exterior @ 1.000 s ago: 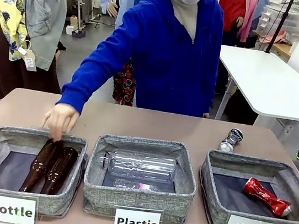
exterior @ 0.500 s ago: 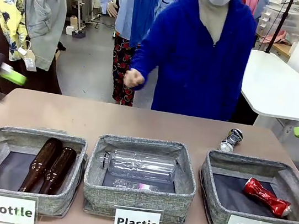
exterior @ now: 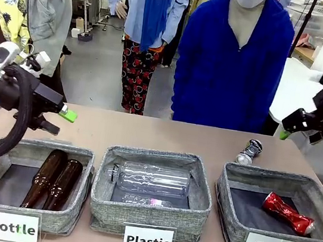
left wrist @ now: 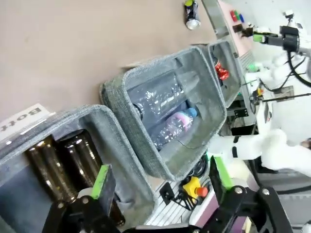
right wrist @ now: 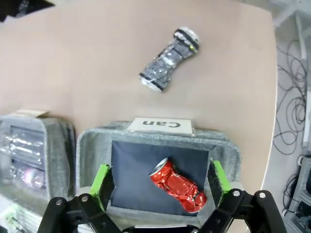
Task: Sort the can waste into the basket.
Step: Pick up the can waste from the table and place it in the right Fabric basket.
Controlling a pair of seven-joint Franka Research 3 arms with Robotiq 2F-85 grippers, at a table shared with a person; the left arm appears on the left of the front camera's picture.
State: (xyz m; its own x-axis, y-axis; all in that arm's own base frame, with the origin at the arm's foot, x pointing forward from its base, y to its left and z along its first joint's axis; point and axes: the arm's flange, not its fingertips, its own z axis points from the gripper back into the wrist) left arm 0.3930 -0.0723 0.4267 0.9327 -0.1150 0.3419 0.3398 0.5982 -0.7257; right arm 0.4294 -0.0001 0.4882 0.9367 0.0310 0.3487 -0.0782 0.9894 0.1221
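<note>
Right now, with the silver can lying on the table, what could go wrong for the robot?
The crushed silver can lies just behind the Can basket, so the open right tool might catch the basket's far rim when descending. Its dented, uneven shape may slip from the grip.

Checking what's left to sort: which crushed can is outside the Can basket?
The silver can with dark print, lying on the bare table beyond the Can basket; the red can lies inside it.
</note>
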